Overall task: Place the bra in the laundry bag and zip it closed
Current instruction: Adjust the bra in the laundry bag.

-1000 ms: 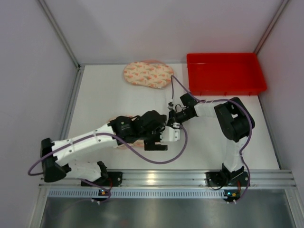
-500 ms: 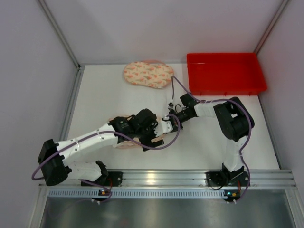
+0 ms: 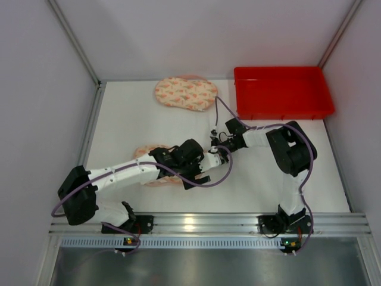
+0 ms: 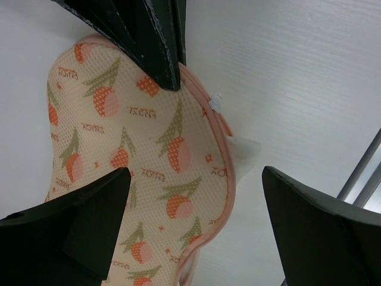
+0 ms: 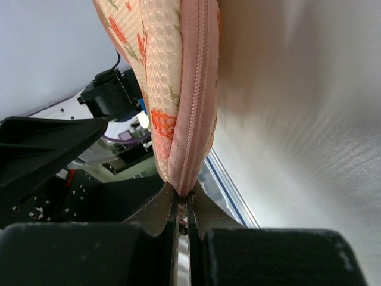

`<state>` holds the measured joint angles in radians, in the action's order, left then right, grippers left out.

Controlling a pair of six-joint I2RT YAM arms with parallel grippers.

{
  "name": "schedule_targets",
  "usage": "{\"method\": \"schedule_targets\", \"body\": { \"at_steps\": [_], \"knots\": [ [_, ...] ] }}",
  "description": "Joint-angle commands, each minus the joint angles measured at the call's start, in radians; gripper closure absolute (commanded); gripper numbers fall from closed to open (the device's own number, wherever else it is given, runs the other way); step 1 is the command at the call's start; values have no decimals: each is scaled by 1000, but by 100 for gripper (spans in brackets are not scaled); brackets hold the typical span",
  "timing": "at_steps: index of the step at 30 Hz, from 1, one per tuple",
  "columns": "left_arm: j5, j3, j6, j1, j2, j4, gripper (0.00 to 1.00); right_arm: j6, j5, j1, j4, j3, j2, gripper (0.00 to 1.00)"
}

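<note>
The laundry bag [image 3: 147, 152] is peach mesh with an orange fruit print and a pink zipper edge. It lies at the table's near middle, mostly under my left arm. In the left wrist view the bag [image 4: 137, 155] fills the left side, with a small white tab [image 4: 215, 100] on its rim. My left gripper [image 4: 196, 179] is open above the bag's edge, holding nothing. My right gripper [image 5: 183, 193] is shut on the bag's zipper edge [image 5: 193, 107]; in the top view it [image 3: 215, 149] is at the bag's right end. No separate bra shows.
A second peach printed piece [image 3: 185, 93] lies at the back middle. A red tray [image 3: 282, 92] stands at the back right. The metal rail [image 3: 202, 223] runs along the near edge. Purple cables [image 3: 226, 116] loop around both arms.
My left gripper has dropped closer to the bag. More of the bag's left end shows. My right gripper has stayed shut on the zipper edge.
</note>
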<state>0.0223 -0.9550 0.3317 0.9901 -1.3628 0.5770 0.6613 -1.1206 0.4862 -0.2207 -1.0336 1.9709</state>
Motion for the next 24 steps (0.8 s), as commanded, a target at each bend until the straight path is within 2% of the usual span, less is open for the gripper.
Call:
{"method": "schedule_targets", "body": {
  "at_steps": [1,10,13,15,20,24],
  "knots": [
    [-65,-14,-6,5,-19,-83,2,32,-53,9,60,9,8,100],
    [-219,18,6,5,-39,-149,2,31,-62,8,60,15,2,100],
    [-222,27,24,4,-35,-152,2,31,-64,8,58,12,3,100],
    [-185,36,32,5,-19,-149,2,31,-65,8,57,9,8,100],
    [40,61,52,5,77,-141,2,26,-62,9,57,10,11,100],
    [83,59,55,25,85,-111,2,24,-62,8,57,10,9,100]
  ]
}}
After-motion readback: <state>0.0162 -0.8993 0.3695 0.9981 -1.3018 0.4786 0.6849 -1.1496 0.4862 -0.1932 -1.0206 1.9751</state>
